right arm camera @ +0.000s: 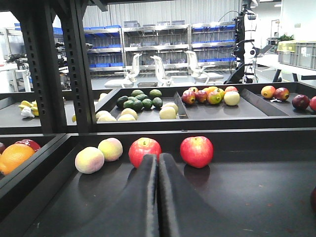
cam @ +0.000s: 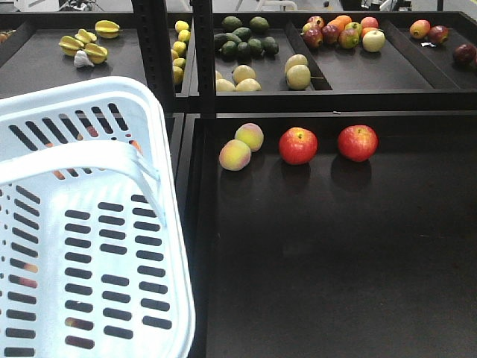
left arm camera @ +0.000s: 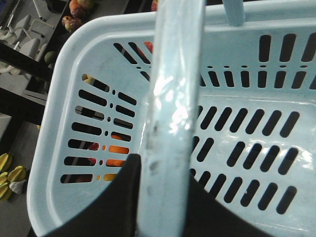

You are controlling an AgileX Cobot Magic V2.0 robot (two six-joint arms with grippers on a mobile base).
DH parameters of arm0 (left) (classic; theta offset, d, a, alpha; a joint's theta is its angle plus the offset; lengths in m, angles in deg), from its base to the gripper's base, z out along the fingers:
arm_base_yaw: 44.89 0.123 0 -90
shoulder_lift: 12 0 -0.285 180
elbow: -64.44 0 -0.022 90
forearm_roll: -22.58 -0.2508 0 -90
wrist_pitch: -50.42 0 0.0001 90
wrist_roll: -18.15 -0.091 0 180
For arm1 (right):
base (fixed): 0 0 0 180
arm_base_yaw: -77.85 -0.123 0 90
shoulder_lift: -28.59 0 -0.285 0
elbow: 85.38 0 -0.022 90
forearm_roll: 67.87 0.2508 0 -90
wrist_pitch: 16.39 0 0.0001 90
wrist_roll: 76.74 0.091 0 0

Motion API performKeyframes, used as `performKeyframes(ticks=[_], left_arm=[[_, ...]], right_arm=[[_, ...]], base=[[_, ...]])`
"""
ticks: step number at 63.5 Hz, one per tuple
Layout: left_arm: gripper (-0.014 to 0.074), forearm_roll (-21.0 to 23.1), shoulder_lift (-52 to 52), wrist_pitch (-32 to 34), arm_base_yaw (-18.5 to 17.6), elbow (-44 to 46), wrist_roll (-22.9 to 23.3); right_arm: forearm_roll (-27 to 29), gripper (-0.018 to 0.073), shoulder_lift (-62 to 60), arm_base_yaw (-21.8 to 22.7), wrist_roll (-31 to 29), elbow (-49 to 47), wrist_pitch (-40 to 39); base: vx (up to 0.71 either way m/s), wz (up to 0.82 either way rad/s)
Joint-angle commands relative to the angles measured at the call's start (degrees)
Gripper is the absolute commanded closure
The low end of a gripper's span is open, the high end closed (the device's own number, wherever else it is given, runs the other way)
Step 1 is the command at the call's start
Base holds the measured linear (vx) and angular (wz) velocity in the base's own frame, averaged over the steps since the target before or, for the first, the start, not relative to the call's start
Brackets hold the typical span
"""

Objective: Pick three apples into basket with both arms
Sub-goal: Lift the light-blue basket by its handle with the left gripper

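Two red apples lie side by side at the back of the near black tray, the left apple and the right apple. A dark red sliver shows at the right edge of the right wrist view; I cannot tell what it is. The pale blue basket hangs at the left, with nothing inside. My left gripper is shut on the basket's flat handle. My right gripper is shut on nothing, low over the tray, its tips well back from the apples.
Two pale peaches lie left of the apples. The back trays hold avocados, pale round fruit, mixed apples and oranges and star fruit. Black shelf posts stand between the bays. An orange sits lower left.
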Motion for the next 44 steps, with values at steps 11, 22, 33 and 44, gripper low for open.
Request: performKeyframes(ticks=[11, 22, 33, 44], left_arm=[[0.0604, -0.11, -1.42, 4.91, -0.22, 1.94, 0.85], [0.0603, -0.11, -1.42, 4.91, -0.22, 1.94, 0.85], [0.0603, -0.11, -1.42, 4.91, -0.22, 1.94, 0.85], [0.0603, -0.11, -1.42, 4.91, -0.22, 1.94, 0.85]], right_arm=[[-0.41, 0.0568, -0.6, 0.28, -0.13, 0.83, -3.96], [-0.41, 0.0568, -0.6, 0.28, -0.13, 0.83, -3.96], [-0.41, 0.0568, -0.6, 0.28, -0.13, 0.83, -3.96], [-0.41, 0.0568, -0.6, 0.28, -0.13, 0.83, -3.96]], base=[[0.0, 0.0], [0.0, 0.0], [0.0, 0.0], [0.0, 0.0]])
